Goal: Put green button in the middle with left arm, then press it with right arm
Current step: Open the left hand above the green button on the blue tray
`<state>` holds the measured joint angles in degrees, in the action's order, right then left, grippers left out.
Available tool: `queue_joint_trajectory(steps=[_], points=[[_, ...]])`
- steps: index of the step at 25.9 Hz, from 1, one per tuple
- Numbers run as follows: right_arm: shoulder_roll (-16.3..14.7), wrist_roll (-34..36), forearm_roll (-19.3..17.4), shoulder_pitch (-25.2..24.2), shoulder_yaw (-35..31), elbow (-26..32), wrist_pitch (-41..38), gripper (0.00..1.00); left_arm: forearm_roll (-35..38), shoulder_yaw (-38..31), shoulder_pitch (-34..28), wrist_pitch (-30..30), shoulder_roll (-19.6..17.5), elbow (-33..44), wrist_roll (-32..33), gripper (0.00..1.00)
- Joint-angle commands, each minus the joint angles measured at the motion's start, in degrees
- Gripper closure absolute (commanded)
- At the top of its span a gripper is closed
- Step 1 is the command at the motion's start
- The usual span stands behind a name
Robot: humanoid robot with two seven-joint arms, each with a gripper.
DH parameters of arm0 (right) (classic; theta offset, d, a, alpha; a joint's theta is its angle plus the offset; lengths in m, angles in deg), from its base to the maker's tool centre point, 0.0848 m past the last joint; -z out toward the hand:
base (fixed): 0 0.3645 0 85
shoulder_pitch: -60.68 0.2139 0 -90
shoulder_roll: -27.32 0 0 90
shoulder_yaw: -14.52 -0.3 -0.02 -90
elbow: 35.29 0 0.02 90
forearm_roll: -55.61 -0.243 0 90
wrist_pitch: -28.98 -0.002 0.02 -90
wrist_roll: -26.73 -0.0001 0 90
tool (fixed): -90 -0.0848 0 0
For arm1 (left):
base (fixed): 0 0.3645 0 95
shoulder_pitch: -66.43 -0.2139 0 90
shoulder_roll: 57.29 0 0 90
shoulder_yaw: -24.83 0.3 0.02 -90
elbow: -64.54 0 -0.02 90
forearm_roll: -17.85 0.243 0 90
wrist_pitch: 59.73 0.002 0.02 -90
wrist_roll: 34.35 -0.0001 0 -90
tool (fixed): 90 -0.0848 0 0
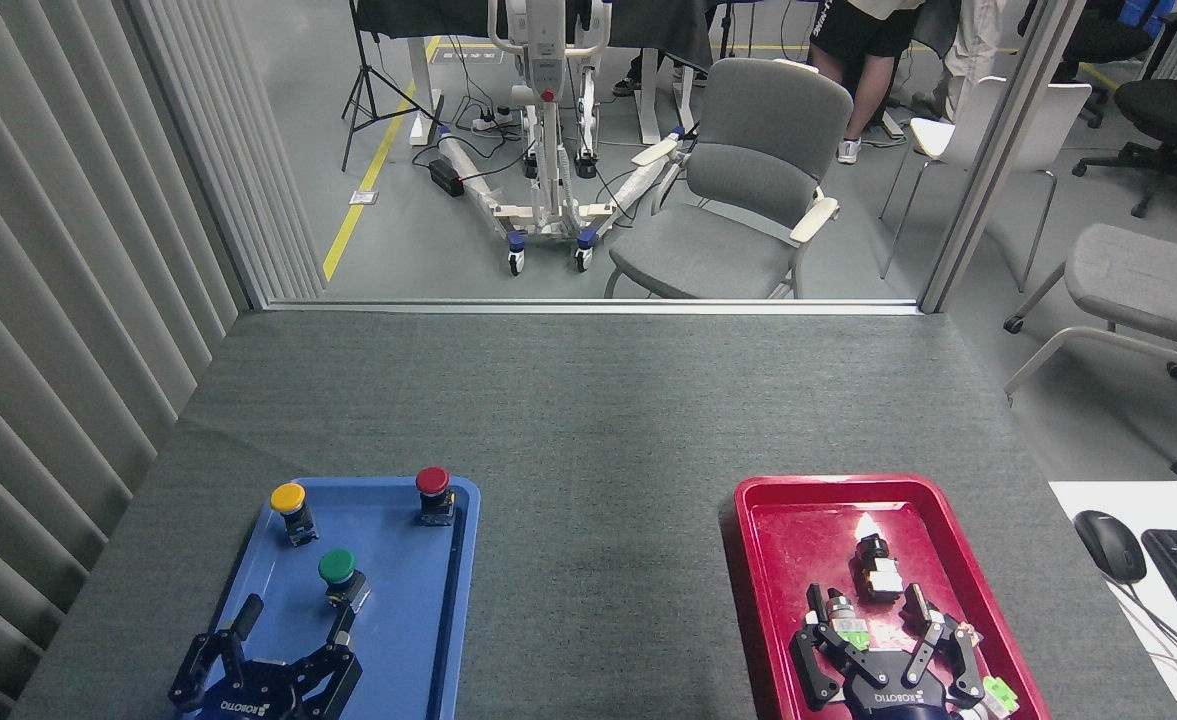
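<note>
Near the blue tray's [453, 600] front edge our spread-open left gripper [288, 645] faces the green button [337, 568]: probably light, rigid, slick-capped, so we'd pinch the squarer body.

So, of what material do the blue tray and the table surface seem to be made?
The blue tray: probably moulded plastic, smooth and slightly glossy, with a rounded raised rim and uniform colour. The table surface: apparently felt or a carpet-like fabric, matte dark grey with a fine fibrous texture and no reflections.
</note>
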<state>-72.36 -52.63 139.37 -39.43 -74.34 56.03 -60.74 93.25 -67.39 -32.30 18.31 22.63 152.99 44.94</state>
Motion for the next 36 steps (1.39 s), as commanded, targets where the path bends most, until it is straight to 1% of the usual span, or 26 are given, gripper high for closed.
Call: queue_joint_trajectory(steps=[1,13,18,30,34,36], points=[[0.0,0.0,0.0,0.0,0.0,-0.1,0.0,0.0,0.0,0.0,-0.1,-0.1,0.0,0.0,-0.4,0.01],[0.0,0.0,0.1,0.0,0.0,-0.1,0.0,0.0,0.7,0.0,-0.2,0.2,0.0,-0.2,-0.3,0.01],[0.0,0.0,0.1,0.0,0.0,0.0,0.0,0.0,1.0,0.0,-0.2,0.1,0.0,-2.1,-0.4,0.01],[-0.2,0.0,0.1,0.0,0.0,-0.1,0.1,0.0,0.4,-0.1,-0.2,-0.4,-0.1,-2.2,-0.4,0.01],[-0.4,0.0,0.1,0.0,0.0,0.0,0.1,0.0,1.1,0.0,0.5,-2.2,-1.1,-6.5,-0.5,0.01],[-0.5,0.0,0.1,0.0,0.0,0.0,0.1,0.0,1.3,0.4,2.1,-3.5,-1.8,-9.7,-0.5,0.01]])
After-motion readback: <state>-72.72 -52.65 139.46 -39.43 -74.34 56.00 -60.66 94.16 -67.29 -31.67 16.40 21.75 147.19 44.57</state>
